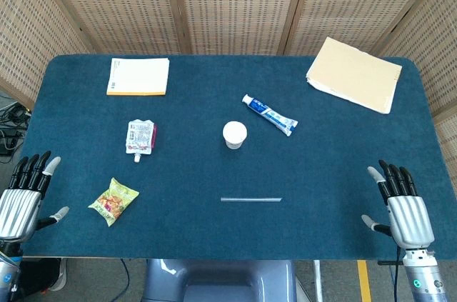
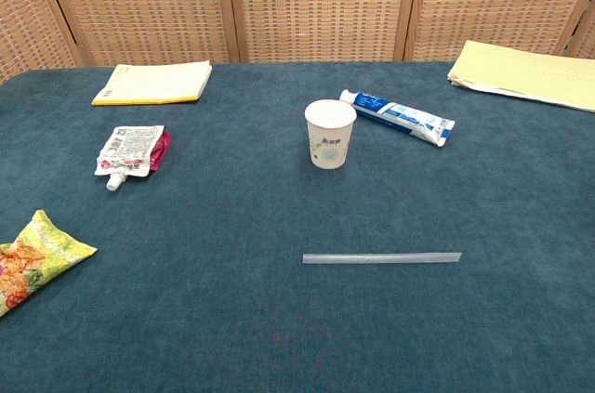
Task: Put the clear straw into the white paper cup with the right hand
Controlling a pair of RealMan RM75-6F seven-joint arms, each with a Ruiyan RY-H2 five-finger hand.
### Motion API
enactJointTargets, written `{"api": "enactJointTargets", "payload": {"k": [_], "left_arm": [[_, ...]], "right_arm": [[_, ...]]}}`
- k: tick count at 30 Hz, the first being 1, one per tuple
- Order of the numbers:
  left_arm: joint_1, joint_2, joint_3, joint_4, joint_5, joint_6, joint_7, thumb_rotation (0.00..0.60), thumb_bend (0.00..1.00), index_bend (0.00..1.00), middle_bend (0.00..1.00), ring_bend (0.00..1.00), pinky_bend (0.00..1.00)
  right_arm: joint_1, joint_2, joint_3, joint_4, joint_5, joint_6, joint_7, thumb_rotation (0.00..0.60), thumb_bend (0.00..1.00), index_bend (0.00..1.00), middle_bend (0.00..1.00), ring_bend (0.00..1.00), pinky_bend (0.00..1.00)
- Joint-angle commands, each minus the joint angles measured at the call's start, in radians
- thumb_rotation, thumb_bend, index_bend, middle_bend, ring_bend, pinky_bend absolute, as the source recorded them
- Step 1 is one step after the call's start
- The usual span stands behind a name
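- Looking from the head view: the right hand (image 1: 405, 210) is resting open and empty at the table edge, like the left hand (image 1: 21, 198); the straw (image 1: 250, 199) is lying flat, untouched, near the cup (image 1: 234, 134). Reaching for it seems next.
- Looking from the chest view: the cup (image 2: 330, 133) is standing upright; I cannot tell its contents.

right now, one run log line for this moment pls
stage: not started | clear straw: flat on table, near side of white paper cup | cup: upright | right robot hand: open, empty | left robot hand: open, empty
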Motion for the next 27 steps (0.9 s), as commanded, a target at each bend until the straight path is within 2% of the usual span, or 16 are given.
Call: {"api": "enactJointTargets", "payload": {"k": [1,10,18,20,22,27], "left_arm": [[-0.002,0.002,0.002,-0.005,-0.003,-0.005,0.005,0.600,0.07,0.00,0.00,0.00,0.00],[0.000,0.009,-0.006,-0.012,-0.016,-0.004,0.001,0.600,0.07,0.00,0.00,0.00,0.00],[-0.004,0.010,-0.015,-0.007,-0.036,-0.016,-0.011,0.600,0.07,0.00,0.00,0.00,0.00],[-0.005,0.009,-0.016,-0.005,-0.040,-0.019,-0.011,0.600,0.07,0.00,0.00,0.00,0.00],[-0.006,0.004,-0.021,0.004,-0.056,-0.026,-0.006,0.600,0.07,0.00,0.00,0.00,0.00],[-0.009,0.001,-0.024,0.014,-0.068,-0.037,-0.014,0.600,0.07,0.00,0.00,0.00,0.00]], "right_arm": [[0.000,0.002,0.001,-0.003,0.005,-0.005,-0.002,0.600,0.21,0.14,0.00,0.00,0.00],[0.012,-0.007,0.004,-0.006,0.020,-0.037,-0.003,0.600,0.21,0.14,0.00,0.00,0.00],[0.056,-0.043,0.036,-0.044,0.057,-0.096,-0.021,0.600,0.21,0.16,0.00,0.00,0.00],[0.077,-0.063,0.050,-0.069,0.069,-0.118,-0.038,0.600,0.21,0.17,0.00,0.00,0.00],[0.139,-0.126,0.090,-0.118,0.117,-0.192,-0.090,0.600,0.21,0.17,0.00,0.00,0.00],[0.209,-0.206,0.147,-0.146,0.208,-0.259,-0.172,0.600,0.21,0.18,0.00,0.00,0.00]]}}
